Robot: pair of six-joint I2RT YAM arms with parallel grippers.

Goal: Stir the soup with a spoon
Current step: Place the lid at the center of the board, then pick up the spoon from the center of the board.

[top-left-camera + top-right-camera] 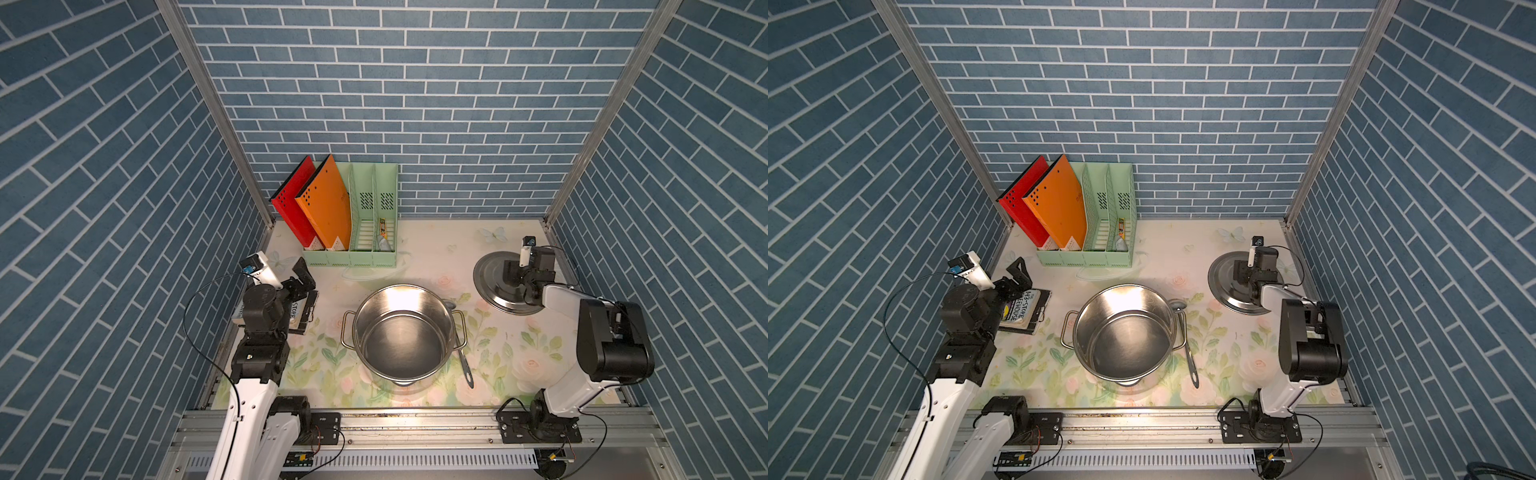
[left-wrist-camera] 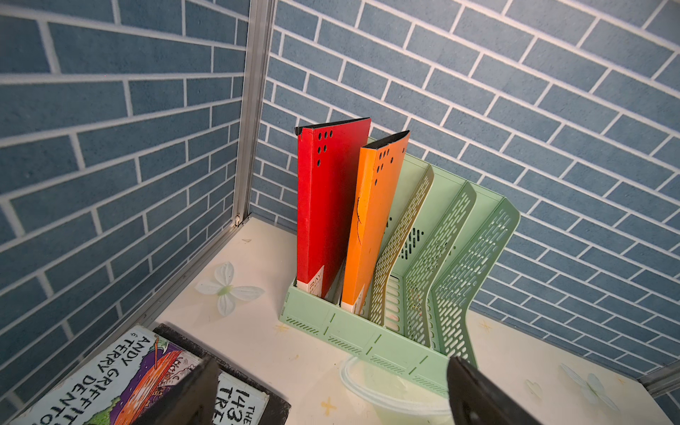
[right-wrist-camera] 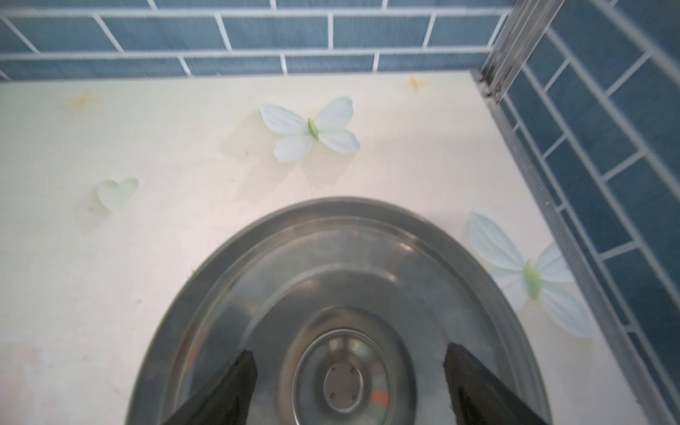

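Zero stirring yet: spoon lies loose on the table beside the pot. Lid is off, right gripper over it with jaws spread and empty, left gripper open too. Grabbing and stirring still to go.

**Flower-print surface with six things on it**

The surface is pale with a flower print. A steel pot stands at its centre. The spoon lies flat just beside the pot at 3 o'clock, its bowl toward 12. A steel lid rests knob-up at 2 o'clock. A green rack stands at 11 o'clock, with a clear dish at its front. A book lies at 9 o'clock on a dark board.
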